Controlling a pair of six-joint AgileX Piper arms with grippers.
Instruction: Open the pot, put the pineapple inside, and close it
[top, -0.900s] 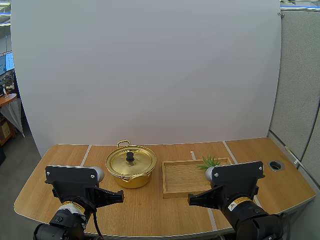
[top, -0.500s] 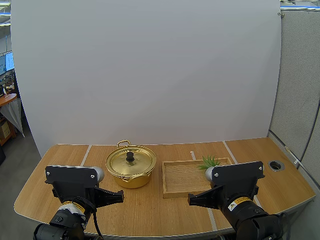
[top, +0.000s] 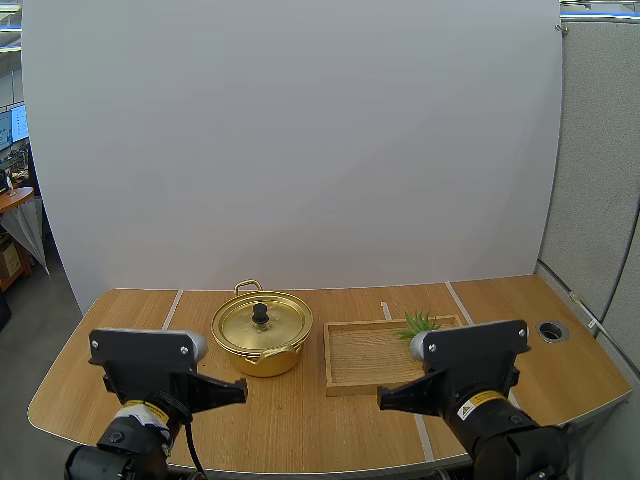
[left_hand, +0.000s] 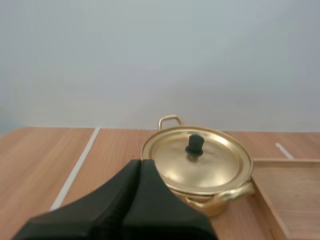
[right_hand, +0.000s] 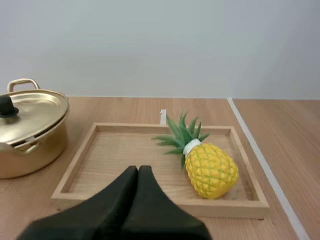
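Note:
A gold pot (top: 261, 333) (left_hand: 197, 167) (right_hand: 30, 132) with its lid on and a black knob (top: 260, 312) (left_hand: 194, 144) stands on the table, left of a wooden tray (top: 372, 355) (right_hand: 125, 150). A yellow pineapple (right_hand: 206, 165) with green leaves (top: 418, 323) lies on its side in the tray's right half. My left gripper (top: 240, 391) (left_hand: 140, 165) is shut on nothing, near the table's front edge and short of the pot. My right gripper (top: 384, 398) (right_hand: 138, 171) is also shut, in front of the tray, with the pineapple ahead to its right.
A round grommet hole (top: 552, 329) sits in the table at the far right. Pale tape lines (top: 170, 310) (left_hand: 75, 170) (right_hand: 260, 155) run across the wooden tabletop.

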